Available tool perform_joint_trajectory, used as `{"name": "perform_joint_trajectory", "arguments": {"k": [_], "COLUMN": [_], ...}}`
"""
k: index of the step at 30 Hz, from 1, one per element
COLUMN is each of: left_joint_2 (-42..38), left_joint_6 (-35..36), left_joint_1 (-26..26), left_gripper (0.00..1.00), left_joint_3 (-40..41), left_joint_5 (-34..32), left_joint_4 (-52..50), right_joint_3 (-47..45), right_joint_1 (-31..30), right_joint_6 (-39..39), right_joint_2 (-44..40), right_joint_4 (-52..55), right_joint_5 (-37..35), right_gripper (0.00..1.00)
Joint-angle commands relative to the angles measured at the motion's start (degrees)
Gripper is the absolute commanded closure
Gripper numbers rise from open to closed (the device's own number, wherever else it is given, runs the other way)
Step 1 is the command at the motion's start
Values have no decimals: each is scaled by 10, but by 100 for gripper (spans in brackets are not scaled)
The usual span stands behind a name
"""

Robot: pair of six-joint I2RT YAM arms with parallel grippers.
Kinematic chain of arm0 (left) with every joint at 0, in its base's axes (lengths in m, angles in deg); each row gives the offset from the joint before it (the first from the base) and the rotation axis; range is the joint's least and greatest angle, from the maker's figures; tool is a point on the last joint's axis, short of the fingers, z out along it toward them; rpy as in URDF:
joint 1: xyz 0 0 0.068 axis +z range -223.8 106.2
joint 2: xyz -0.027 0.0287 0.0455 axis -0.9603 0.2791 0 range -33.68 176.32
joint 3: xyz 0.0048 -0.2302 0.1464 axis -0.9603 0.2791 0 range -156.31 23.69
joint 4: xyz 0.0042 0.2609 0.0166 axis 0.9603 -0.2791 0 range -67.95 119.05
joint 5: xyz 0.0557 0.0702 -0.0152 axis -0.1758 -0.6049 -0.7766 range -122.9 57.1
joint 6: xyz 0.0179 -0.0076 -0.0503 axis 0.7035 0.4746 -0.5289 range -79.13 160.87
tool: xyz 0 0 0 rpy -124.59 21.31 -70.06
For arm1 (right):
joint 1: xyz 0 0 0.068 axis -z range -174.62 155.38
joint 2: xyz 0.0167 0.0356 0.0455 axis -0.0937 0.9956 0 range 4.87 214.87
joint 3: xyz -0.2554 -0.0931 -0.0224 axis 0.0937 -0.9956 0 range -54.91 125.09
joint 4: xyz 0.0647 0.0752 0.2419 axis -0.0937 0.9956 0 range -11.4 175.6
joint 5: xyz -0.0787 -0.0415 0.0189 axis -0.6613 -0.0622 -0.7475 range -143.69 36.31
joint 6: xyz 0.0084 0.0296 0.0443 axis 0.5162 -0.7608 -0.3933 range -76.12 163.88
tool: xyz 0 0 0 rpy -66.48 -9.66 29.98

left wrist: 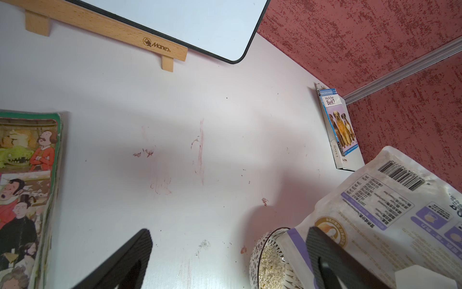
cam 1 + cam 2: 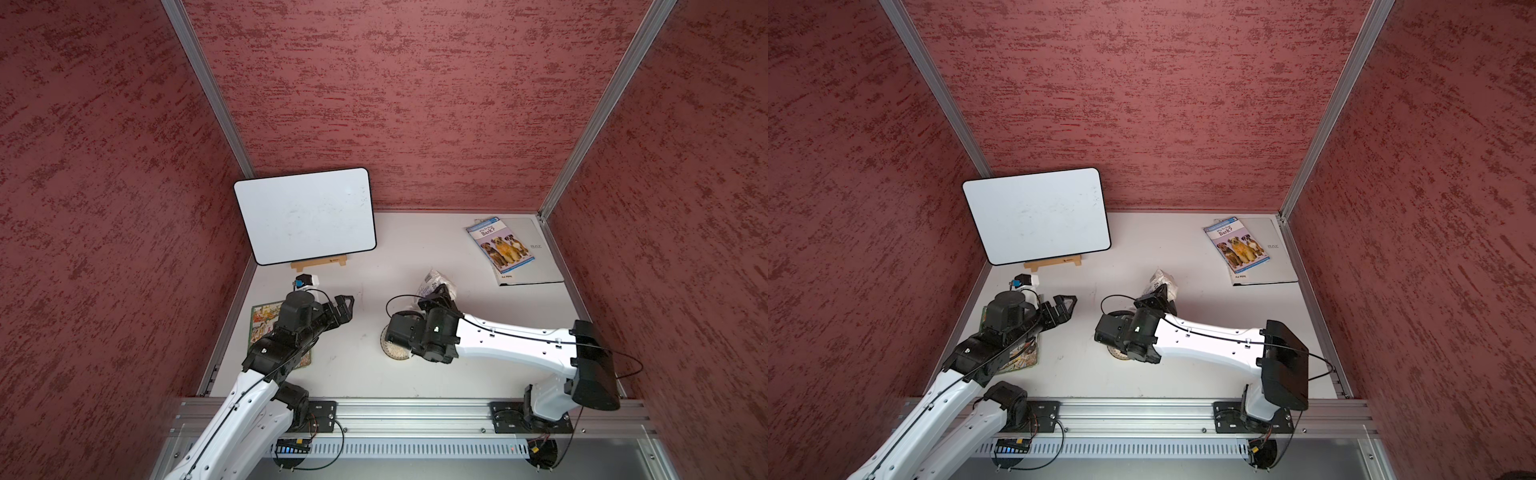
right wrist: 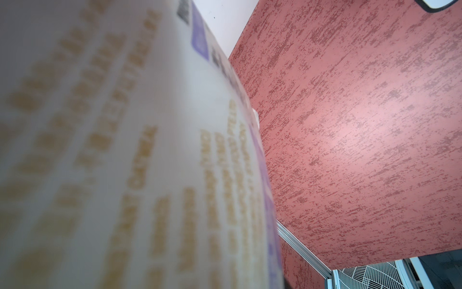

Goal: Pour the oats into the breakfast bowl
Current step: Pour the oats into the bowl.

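The white oats pouch (image 2: 432, 283) (image 2: 1159, 281) with purple print is tipped, its mouth over the breakfast bowl (image 1: 257, 252). My right gripper (image 2: 441, 294) (image 2: 1163, 297) is shut on it. Pale oats (image 1: 271, 262) lie inside the bowl. In both top views the bowl (image 2: 395, 353) (image 2: 1120, 355) is mostly hidden under my right wrist. The blurred pouch (image 3: 125, 150) fills the left half of the right wrist view and hides the jaws there. My left gripper (image 2: 347, 305) (image 2: 1069, 303) (image 1: 227, 250) is open and holds nothing, left of the bowl and pouch (image 1: 387, 212).
A whiteboard (image 2: 305, 216) leans on a wooden easel at the back left. A dog book (image 2: 500, 245) lies on a grey folder (image 2: 540, 257) at the back right. An illustrated book (image 2: 266, 328) lies under my left arm.
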Motion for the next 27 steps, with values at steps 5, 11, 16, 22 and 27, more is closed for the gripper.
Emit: {"name": "perform_joint_trajectory", "arguments": {"k": [5, 11, 16, 22, 27], "left_joint_2": [-1, -3, -3, -2, -5], "left_joint_6": [6, 6, 6, 6, 5], "left_joint_1": [3, 3, 3, 3, 3], "left_gripper": [0, 0, 0, 0, 0], "left_joint_3": [10, 11, 12, 11, 11], "left_joint_5": [6, 5, 5, 5, 5], "left_joint_4": [11, 12, 13, 13, 11], "right_joint_3": [23, 34, 45, 39, 41], "right_joint_1": [-3, -4, -4, -4, -4], "right_joint_6": [-25, -32, -32, -36, -43], "right_joint_2": [8, 9, 2, 7, 2], "right_joint_4": [20, 23, 23, 34, 34], "right_joint_5": [-71, -76, -79, -84, -87], "right_gripper": [100, 100, 100, 100, 100]}}
